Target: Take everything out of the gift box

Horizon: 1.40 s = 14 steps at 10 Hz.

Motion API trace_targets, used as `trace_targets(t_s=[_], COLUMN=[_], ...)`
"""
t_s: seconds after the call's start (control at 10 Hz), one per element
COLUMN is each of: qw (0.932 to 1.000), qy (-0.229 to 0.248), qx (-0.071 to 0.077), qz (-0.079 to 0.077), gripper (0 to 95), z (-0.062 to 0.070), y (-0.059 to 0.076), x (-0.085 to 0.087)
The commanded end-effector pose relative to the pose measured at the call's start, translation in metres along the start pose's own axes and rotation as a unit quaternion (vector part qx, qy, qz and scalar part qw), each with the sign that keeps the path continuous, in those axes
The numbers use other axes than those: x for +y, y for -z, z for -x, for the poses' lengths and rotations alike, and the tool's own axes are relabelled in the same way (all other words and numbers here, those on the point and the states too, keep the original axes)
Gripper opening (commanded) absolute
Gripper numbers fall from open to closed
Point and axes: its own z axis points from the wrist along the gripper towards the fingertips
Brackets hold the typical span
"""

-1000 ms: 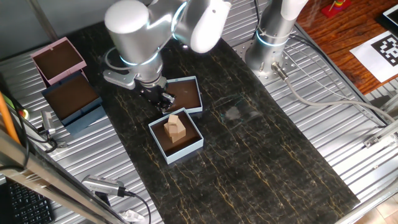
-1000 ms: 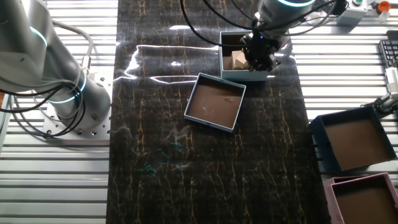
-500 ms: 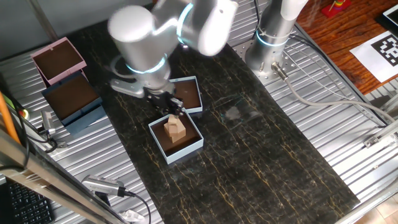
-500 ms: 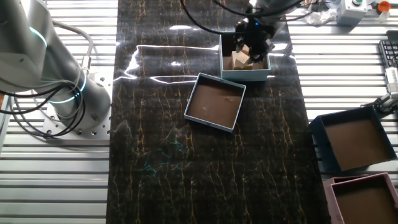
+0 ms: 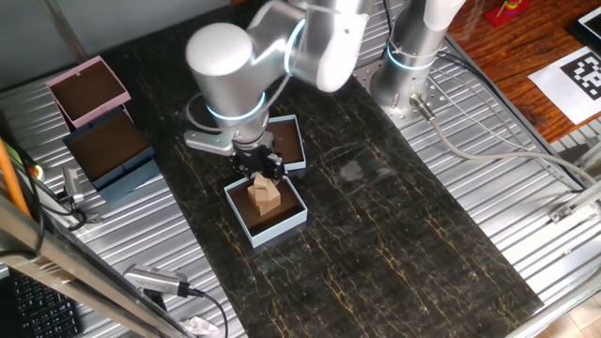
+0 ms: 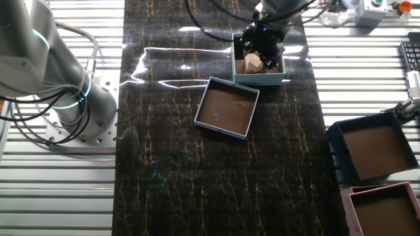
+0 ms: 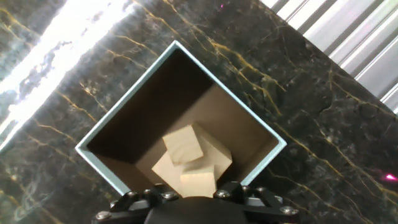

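Above the gift box (image 5: 266, 213) and wooden blocks (image 7: 189, 160), the pincer (image 5: 260, 170) points down, its spread unclear.

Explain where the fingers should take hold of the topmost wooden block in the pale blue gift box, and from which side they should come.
Come straight down from above: the gift box has tall walls that block any sideways approach. Grip the top wooden block across two opposite flat side faces. It sits highest on the pile of blocks, slightly turned, so the gripper would probably need to rotate until the fingers lie square to those faces.
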Motion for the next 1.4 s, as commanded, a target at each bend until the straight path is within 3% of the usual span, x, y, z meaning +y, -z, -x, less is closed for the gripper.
trace_targets(t_s=[0.1,0.2,0.6,0.8,0.9,1.1,1.2,1.4], qw=[1.0,0.9999,0.9998,0.9998,1.0,0.9999,0.9999,0.9997], qy=[-0.006,-0.015,-0.018,-0.017,-0.007,0.005,0.01,0.021], qx=[0.001,0.0,0.0,0.005,0.005,0.01,0.01,0.009], qz=[0.0,-0.002,-0.003,-0.004,-0.003,-0.007,-0.009,-0.01], gripper=[38.0,0.0,0.0,0.0,0.0,0.0,0.0,0.0], z=[0.003,0.005,0.005,0.001,-0.013,-0.036,-0.043,-0.063], y=[-0.003,-0.005,-0.002,0.011,0.022,0.032,0.032,0.016], x=[-0.002,0.0,0.001,0.001,-0.009,-0.021,-0.025,-0.036])
